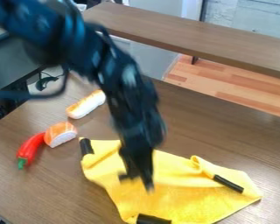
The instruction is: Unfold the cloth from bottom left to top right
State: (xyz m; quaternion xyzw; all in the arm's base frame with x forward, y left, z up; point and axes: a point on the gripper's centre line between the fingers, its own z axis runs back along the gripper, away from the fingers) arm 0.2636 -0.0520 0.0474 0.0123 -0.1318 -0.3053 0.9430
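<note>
The gripper (138, 181) is hanging over the yellow cloth (183, 197), its fingertips standing apart. The cloth is lying at lower center, partly folded, bearing black strips. Toward the left, a red pepper (30, 149) is resting beside an orange-and-white toy piece (60, 134).

Cloth (183, 199): plain yellow, with black strips (228, 183) on it. Arm (101, 54) and gripper (137, 181): black. Pepper (30, 147): red, green at the stem end. Sushi (60, 133): orange on top, paler streaks, white below. Long piece (87, 105): white, orange-tan along the top. Table (49, 188): brown, wood grain. Shelf (195, 41): also brown, fine grain. Floor (224, 87): wood planks, light tan mixed with darker reddish-brown. Cable (44, 80): black. Wall (250, 17): pale grey, mottled.
</note>
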